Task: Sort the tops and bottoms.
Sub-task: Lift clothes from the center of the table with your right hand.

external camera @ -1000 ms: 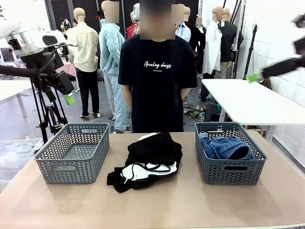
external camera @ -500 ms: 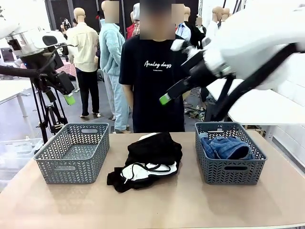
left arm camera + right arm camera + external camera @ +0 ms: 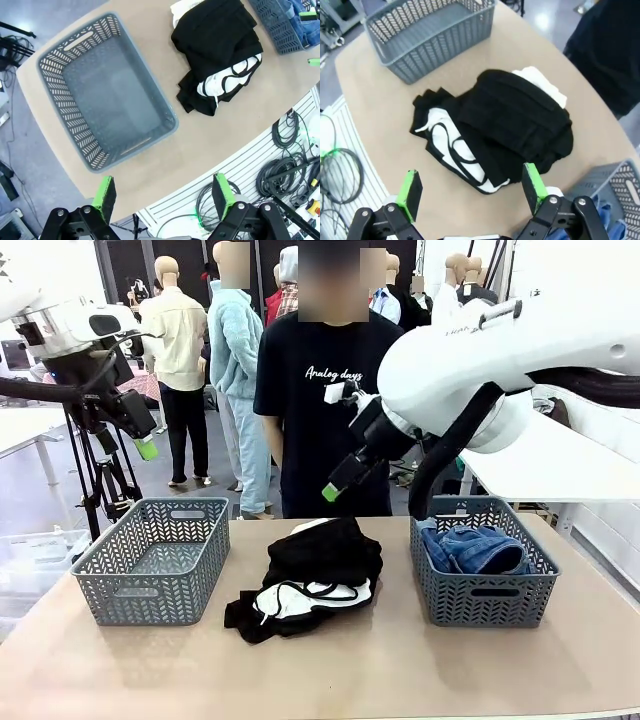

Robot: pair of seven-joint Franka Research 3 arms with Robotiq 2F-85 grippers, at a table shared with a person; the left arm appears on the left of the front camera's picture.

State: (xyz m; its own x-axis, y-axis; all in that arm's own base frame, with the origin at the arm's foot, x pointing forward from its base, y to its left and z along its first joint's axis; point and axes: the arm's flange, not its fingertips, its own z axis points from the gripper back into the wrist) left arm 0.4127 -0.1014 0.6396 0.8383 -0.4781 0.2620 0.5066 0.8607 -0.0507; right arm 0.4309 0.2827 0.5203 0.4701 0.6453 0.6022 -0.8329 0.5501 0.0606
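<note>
Both arms carry nothing above the desk (image 3: 400, 670). At left, the left fingers (image 3: 105, 192) stand wide, high over the empty left basket (image 3: 155, 560), likely parked clear of the work. Mid-desk lies the heap of clothes (image 3: 315, 575): black garments partly over a black-and-white top. The right fingers (image 3: 410, 192), wide too, hover above it, seemingly lining up a pick. Their wrist view bares a white piece (image 3: 542, 87) under the heap's far edge, barely seen from the front. Jeans (image 3: 478, 548) sit in the right basket (image 3: 485, 600), so bottoms appear to belong there.
</note>
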